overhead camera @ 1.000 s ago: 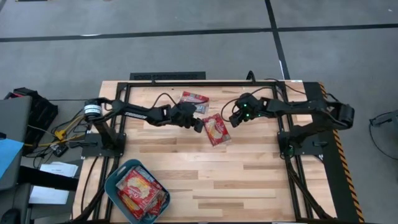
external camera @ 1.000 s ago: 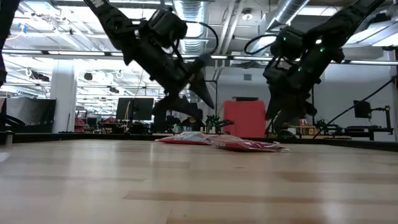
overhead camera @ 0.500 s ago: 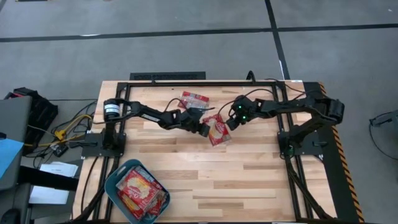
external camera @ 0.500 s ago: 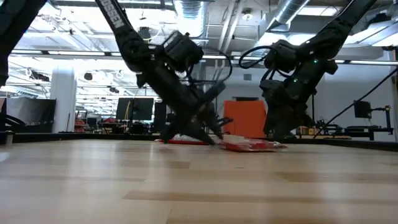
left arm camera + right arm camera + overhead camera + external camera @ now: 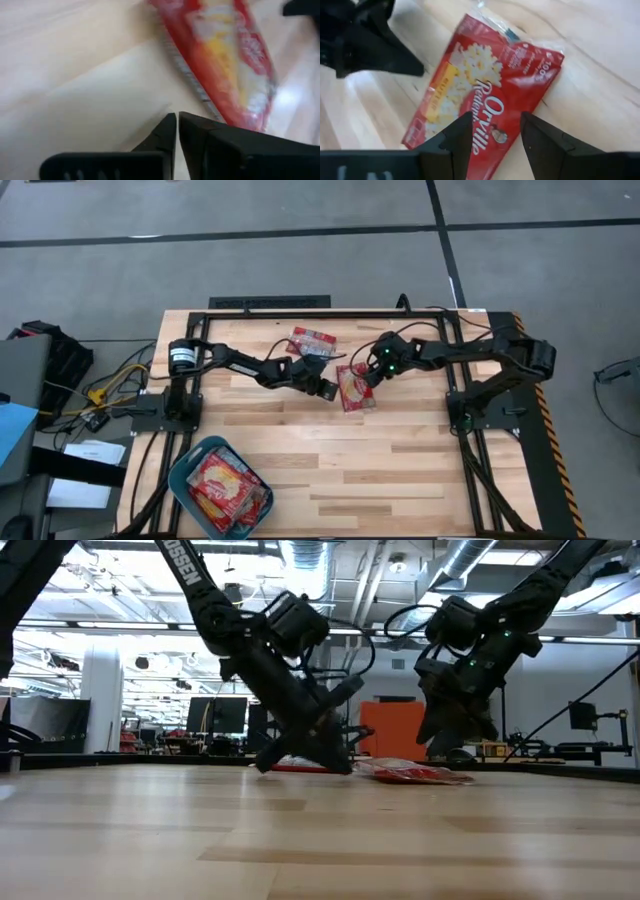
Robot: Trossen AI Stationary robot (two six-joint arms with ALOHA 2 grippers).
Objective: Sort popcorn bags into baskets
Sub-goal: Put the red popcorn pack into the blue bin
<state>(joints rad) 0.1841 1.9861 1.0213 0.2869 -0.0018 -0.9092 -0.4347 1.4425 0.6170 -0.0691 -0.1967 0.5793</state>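
Popcorn bag (image 5: 353,387), red with cream and yellow print, lying flat on the wooden table (image 5: 400,470) near its middle, between the two grippers; same bag seen in the right wrist view (image 5: 485,102) and the left wrist view (image 5: 225,55). Left gripper (image 5: 325,389) low at the table just beside the bag's left edge, fingers pressed together with only a hairline gap and nothing between them, tips on bare wood next to the bag (image 5: 177,131). Right gripper (image 5: 368,372) above the bag's far right corner, fingers spread apart and empty, the bag showing through the gap between them. Second popcorn bag (image 5: 312,338) flat on the table farther back, near the far edge, apart from the first. Teal-blue basket (image 5: 186,476) at the near left corner of the table, holding several red popcorn bags (image 5: 226,488) piled flat inside. In the low view both arms reach down from above toward the bag (image 5: 415,774) at mid-table. Black frame rails (image 5: 270,312) along the table's far side.
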